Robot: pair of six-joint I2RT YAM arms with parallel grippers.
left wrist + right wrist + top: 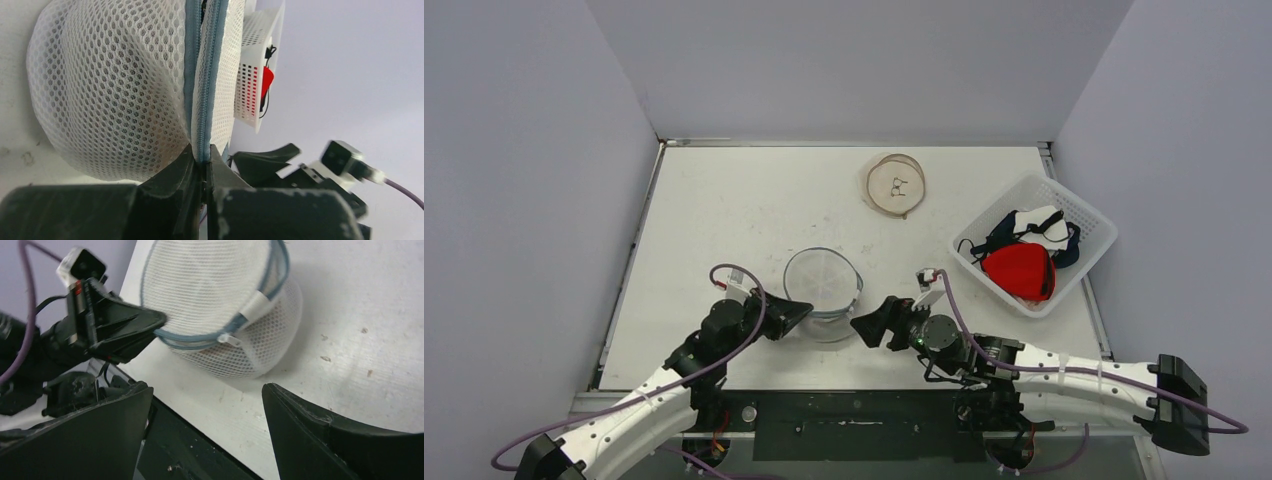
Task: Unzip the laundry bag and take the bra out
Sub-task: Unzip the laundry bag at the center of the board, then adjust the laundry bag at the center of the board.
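The round white mesh laundry bag (822, 292) with a blue zipper band stands on the table between the arms. It also shows in the left wrist view (115, 90) and the right wrist view (220, 300). My left gripper (796, 316) is shut on the bag's blue zipper seam (202, 125) at its left edge. My right gripper (871, 325) is open and empty, just right of the bag. The white zipper pull (229, 339) hangs on the bag's near side, ahead of the right fingers. A skin-toned shape shows faintly through the mesh; the bra cannot be made out.
A white basket (1096, 222) at the right holds red, black and white bras. A flat beige mesh pouch (896, 185) lies at the back. The table's near edge and the black base rail (190, 450) lie right below the right gripper.
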